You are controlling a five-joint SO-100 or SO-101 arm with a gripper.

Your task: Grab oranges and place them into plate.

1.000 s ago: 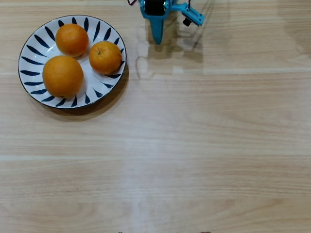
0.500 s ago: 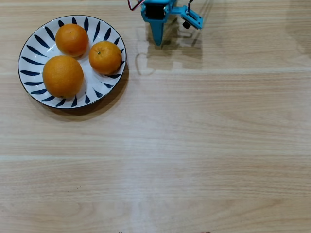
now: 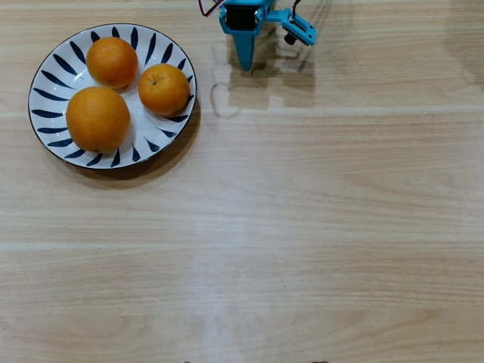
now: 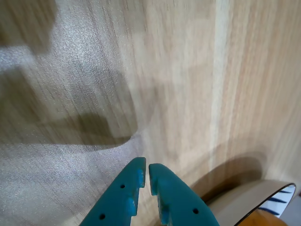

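Oranges, three of them, round with dimpled peel, sit together on the round white ceramic plate with dark blue leaf-shaped strokes (image 3: pixel 45 79) near the upper left corner of the overhead view. The largest orange (image 3: pixel 97 119) lies toward the lower left of the plate, a mid-sized one (image 3: pixel 112 62) toward the top, and the smallest orange (image 3: pixel 163 89), showing a small dark stem dimple, toward the right rim. The three lie close together; whether they touch cannot be told. The plate has a thin dark edge and casts a soft shadow along its lower right side.

The plate rests on the pale wood-grain bench (image 3: pixel 302 227), whose smooth laminate surface shows long horizontal streaks in the overhead view and a faint sheen in the wrist view.

A short way right of the plate, at the top edge of the overhead view, is the teal plastic pincer (image 3: pixel 245 64), its pointed tip aimed down the picture. In the wrist view the pincer (image 4: pixel 144 174) enters from the bottom edge: two smooth teal fingers with small round holes, drawn almost together with only a thin slit between them, holding nothing. A curved slice of the plate's rim (image 4: pixel 277 197) shows at the lower right corner of that view.
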